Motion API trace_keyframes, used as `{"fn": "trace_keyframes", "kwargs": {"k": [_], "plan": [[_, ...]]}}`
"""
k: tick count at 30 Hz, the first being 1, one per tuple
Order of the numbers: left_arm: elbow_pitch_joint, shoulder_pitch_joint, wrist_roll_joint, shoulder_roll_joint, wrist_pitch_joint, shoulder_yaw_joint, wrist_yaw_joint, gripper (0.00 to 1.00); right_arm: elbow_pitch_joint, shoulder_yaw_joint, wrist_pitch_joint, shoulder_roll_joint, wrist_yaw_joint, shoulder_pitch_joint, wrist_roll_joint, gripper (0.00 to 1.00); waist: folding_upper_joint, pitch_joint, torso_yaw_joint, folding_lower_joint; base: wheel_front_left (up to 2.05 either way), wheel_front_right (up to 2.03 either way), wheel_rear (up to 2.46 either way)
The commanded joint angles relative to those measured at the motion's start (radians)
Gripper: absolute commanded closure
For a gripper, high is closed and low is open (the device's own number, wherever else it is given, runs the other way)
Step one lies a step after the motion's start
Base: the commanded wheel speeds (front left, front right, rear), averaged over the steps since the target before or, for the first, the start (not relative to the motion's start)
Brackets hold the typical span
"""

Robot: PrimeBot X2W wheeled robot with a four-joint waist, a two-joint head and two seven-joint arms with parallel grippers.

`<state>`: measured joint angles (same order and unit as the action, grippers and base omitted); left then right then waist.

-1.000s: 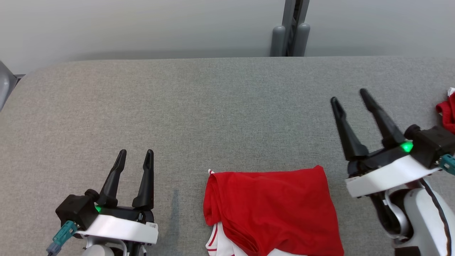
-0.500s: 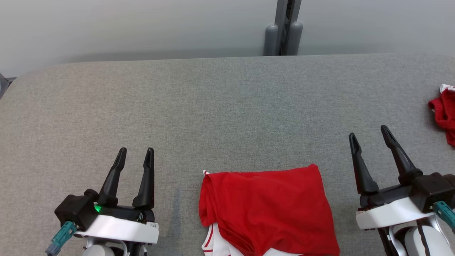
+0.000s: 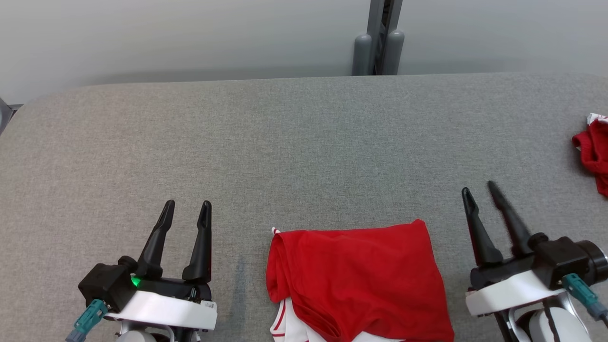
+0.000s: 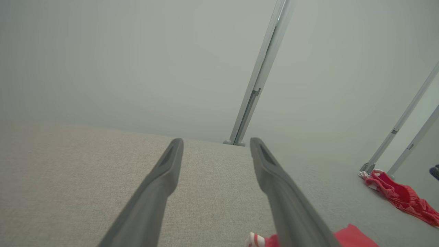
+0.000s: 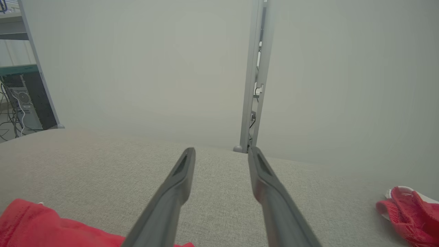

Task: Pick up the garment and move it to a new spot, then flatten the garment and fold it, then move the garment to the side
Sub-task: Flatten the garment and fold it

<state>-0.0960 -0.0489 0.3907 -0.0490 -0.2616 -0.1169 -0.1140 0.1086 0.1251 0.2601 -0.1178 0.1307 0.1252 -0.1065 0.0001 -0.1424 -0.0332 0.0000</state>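
My left gripper (image 3: 188, 205) and right gripper (image 3: 479, 189), fingers spread and empty, flank the folded red garment (image 3: 356, 275) on the grey table (image 3: 285, 142).

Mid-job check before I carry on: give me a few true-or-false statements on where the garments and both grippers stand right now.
1. The folded red garment lies on the grey table between the left gripper and the right gripper. True.
2. The right gripper holds that garment. False: its jaws stand apart with nothing between them, off to the garment's right.
3. A crumpled red garment lies on the table far to the right. True.
4. The left gripper's jaws are shut. False: they stand open over bare table.
5. The folded garment is red all over. False: white cloth with red stripes shows at its near edge.
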Motion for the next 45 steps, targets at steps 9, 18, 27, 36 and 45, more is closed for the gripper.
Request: {"fn": "trace_keyframes", "kwargs": {"k": [9, 18, 27, 36, 45], "plan": [[-0.011, -0.021, -0.003, -0.004, -0.003, 0.006, -0.003, 0.0, 0.018, 0.297, -0.021, -0.133, 0.0, -0.037, -0.104, 1.0, -0.0001, -0.012, -0.022, 0.0, 0.0, 0.0, 0.0], [-0.014, -0.034, 0.007, -0.004, -0.003, 0.005, -0.005, 0.0, 0.087, 0.562, -0.05, -0.2, 0.0, 0.012, -0.222, 1.0, -0.0001, -0.031, -0.079, 0.0, 0.0, 0.0, 0.0], [-0.02, -0.036, 0.013, -0.004, -0.003, 0.008, -0.003, 0.0, 0.152, 0.84, -0.094, -0.243, 0.0, 0.123, -0.354, 1.0, -0.0001, -0.03, -0.139, 0.0, 0.0, 0.0, 0.0], [-0.019, -0.028, 0.02, -0.004, -0.003, 0.007, 0.0, 0.0, 0.186, 0.988, -0.08, -0.26, 0.0, 0.236, -0.483, 1.0, -0.0001, -0.03, -0.172, 0.0, 0.0, 0.0, 0.0], [-0.016, -0.017, 0.015, -0.004, -0.003, 0.019, 0.005, 0.0, 0.213, 1.02, -0.036, -0.272, 0.0, 0.302, -0.518, 1.0, -0.0001, -0.021, -0.156, 0.0, 0.0, 0.0, 0.0]]}}
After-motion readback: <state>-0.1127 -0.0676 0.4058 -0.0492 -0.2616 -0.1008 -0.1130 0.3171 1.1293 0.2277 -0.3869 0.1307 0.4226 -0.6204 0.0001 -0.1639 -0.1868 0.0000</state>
